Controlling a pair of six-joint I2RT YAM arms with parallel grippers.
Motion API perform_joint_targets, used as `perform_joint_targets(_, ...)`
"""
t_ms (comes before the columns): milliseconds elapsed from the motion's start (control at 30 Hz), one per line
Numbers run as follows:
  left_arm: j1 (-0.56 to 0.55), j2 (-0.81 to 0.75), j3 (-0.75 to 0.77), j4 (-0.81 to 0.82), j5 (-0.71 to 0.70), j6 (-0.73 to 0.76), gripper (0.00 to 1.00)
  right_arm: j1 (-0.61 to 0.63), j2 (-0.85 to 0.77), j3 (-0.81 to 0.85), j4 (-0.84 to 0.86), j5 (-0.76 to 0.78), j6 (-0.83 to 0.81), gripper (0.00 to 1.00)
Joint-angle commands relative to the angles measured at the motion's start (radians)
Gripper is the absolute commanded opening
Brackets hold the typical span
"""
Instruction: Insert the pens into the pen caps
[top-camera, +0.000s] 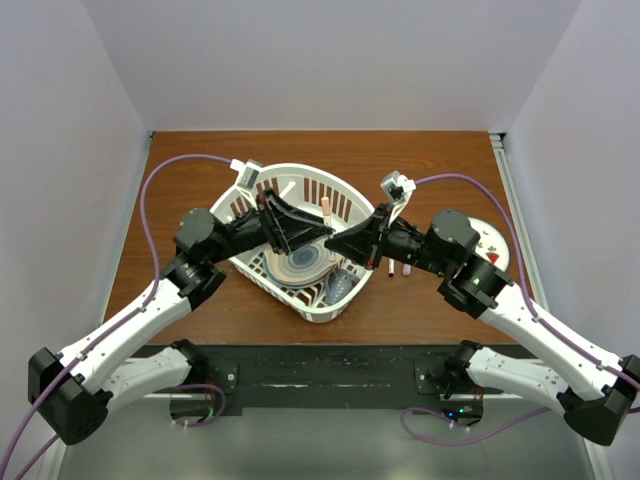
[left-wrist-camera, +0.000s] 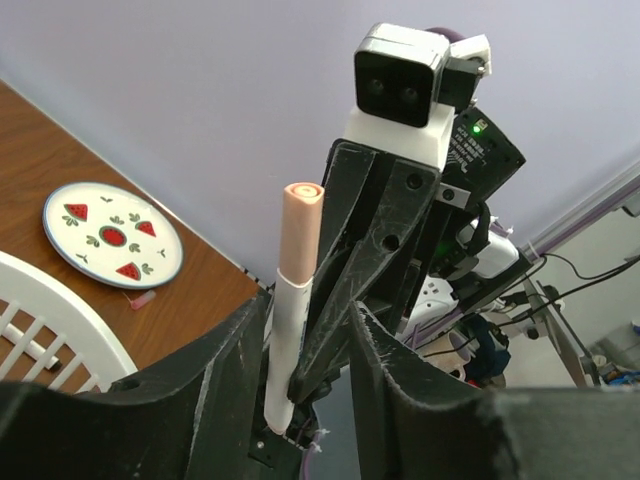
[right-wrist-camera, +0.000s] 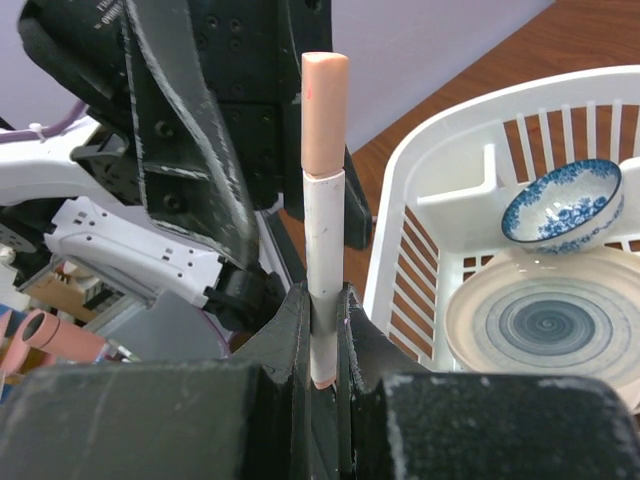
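Peach-pink pen cap (right-wrist-camera: 325, 110) sits on the top end of a white-barrelled pen (right-wrist-camera: 322, 240), which stands upright above the white basket (right-wrist-camera: 385, 260). The right gripper (right-wrist-camera: 322, 335) pinches the barrel's lower end. Also over the basket, the left gripper (left-wrist-camera: 310, 310) has its fingers spread either side of the pen.
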Motion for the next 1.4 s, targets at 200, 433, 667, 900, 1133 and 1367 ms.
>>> perform_joint_targets(200,-0.016,0.006,-0.002,0.076,-0.009,0.028,0.30,0.000,-0.006,-0.008,0.079,-0.079,0.029,0.00)
perform_joint_targets(433,-0.016,0.007,-0.023,0.153,0.010,-0.043,0.00,0.000,0.030,-0.004,0.085,-0.124,0.055,0.00)
perform_joint_targets(667,-0.020,0.003,-0.023,0.172,0.025,-0.055,0.00,0.000,0.093,0.027,0.098,-0.202,0.090,0.31)
perform_joint_targets(900,-0.020,-0.002,-0.022,0.162,0.039,-0.041,0.00,-0.001,0.081,0.012,0.108,-0.156,0.090,0.00)
perform_joint_targets(1133,-0.020,-0.029,0.013,0.061,0.010,0.034,0.27,-0.001,0.047,-0.007,0.133,-0.158,0.092,0.00)
perform_joint_targets(1367,-0.020,-0.039,0.079,-0.032,-0.024,0.098,0.68,0.000,0.043,-0.017,0.141,-0.195,0.096,0.00)
